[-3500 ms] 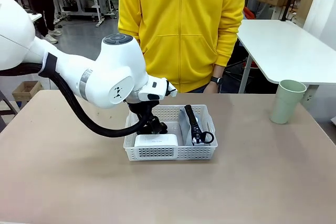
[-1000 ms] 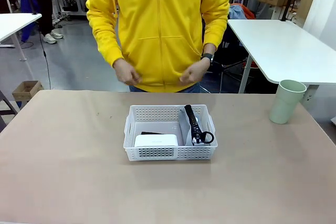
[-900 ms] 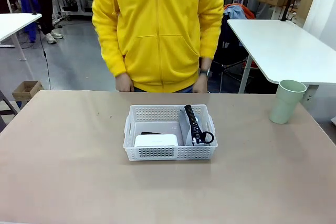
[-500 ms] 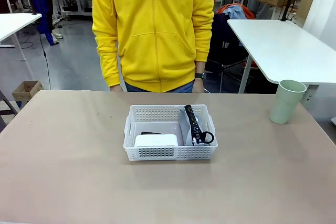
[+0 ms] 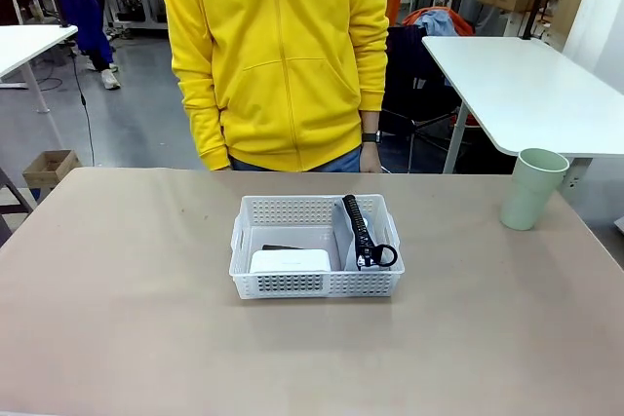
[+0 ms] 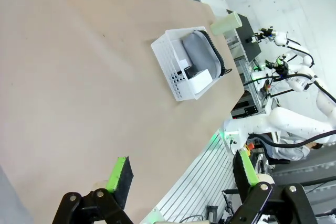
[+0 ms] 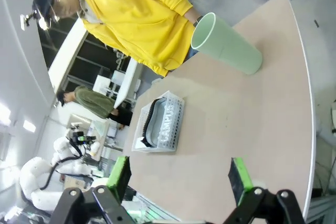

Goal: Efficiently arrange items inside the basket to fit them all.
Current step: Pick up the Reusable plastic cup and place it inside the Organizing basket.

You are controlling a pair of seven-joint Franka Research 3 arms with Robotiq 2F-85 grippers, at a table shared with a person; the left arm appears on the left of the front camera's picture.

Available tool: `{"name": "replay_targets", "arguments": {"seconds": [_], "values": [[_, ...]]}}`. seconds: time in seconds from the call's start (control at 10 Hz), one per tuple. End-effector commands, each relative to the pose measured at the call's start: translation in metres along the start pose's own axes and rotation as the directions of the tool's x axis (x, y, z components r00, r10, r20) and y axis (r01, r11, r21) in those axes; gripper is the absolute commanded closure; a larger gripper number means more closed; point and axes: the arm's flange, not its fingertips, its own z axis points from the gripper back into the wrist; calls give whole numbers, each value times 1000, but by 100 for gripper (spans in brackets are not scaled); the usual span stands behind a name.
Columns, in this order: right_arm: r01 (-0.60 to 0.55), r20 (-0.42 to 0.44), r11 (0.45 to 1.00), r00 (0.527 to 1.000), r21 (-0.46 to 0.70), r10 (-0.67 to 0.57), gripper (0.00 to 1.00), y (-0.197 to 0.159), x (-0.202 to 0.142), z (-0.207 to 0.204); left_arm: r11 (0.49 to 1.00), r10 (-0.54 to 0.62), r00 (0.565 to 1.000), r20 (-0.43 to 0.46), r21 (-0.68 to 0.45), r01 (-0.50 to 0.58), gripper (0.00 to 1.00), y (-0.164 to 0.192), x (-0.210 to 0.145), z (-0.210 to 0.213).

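Note:
The white perforated basket [image 5: 317,284] [image 6: 169,56] [image 7: 169,121] sits mid-table. Inside it, a white boxy device [image 5: 290,261] [image 6: 200,81] lies at the left front, and a grey soft pouch [image 5: 346,239] [image 6: 202,55] with a black zipper and loop strap [image 5: 376,256] leans along the right side. A pale green cup [image 5: 531,188] [image 6: 227,23] [image 7: 226,44] stands upright on the table's far right, outside the basket. My left gripper [image 6: 182,174] is open, high off to the table's side. My right gripper [image 7: 181,177] is open too, raised beyond the cup's end of the table.
A person in a yellow hoodie [image 5: 278,56] stands at the far edge, arms hanging down, hands just behind the table edge. A white table [image 5: 526,85] stands behind at the right. Bare tabletop [image 5: 117,309] surrounds the basket.
The left arm, which was reaching into the basket, has withdrawn out of the front view. The person lowered both hands to the sides and shifted slightly left.

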Motion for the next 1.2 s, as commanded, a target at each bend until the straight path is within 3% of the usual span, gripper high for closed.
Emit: {"name": "replay_targets", "arguments": {"seconds": [0.0, 0.2, 0.3, 0.4, 0.5, 0.7, 0.8, 0.9, 1.1], "values": [[-252, 16, 963, 967, -91, 254, 0, -8, 18, -72, 1000, 5, 1000, -1, 12, -5, 0, -2, -2, -1], [-466, 17, 879, 883, -100, 470, 0, -17, 18, -114, 1000, 5, 1000, -1, 12, -5, 0, -2, -2, -1], [-684, -8, 728, 729, -40, 684, 0, -24, 9, -127, 1000, 5, 1000, -1, 12, -5, 0, -2, -2, -1], [-801, 50, 592, 590, -91, 806, 0, -26, -1, -136, 1000, 5, 1000, -1, 12, -5, 0, -2, -2, -1], [-873, 1, 450, 458, -188, 889, 0, -31, -10, -147, 1000, 5, 1000, -1, 12, -5, 0, -2, -2, -1], [-894, -75, 411, 429, -177, 900, 0, -46, -24, -168, 1000, 5, 1000, -1, 12, -5, 0, -2, -2, -1], [-878, -89, 433, 457, -204, 885, 0, -49, -24, -173, 1000, 5, 1000, -1, 12, -5, 0, -2, -2, -1], [-876, -102, 471, 480, -105, 871, 0, -44, 40, -144, 1000, 5, 1000, -1, 12, -5, 0, -2, -2, -1], [-887, -102, 443, 456, -131, 884, 0, -61, 34, -155, 1000, 5, 1000, -1, 12, -5, 0, -2, -2, -1]]}}
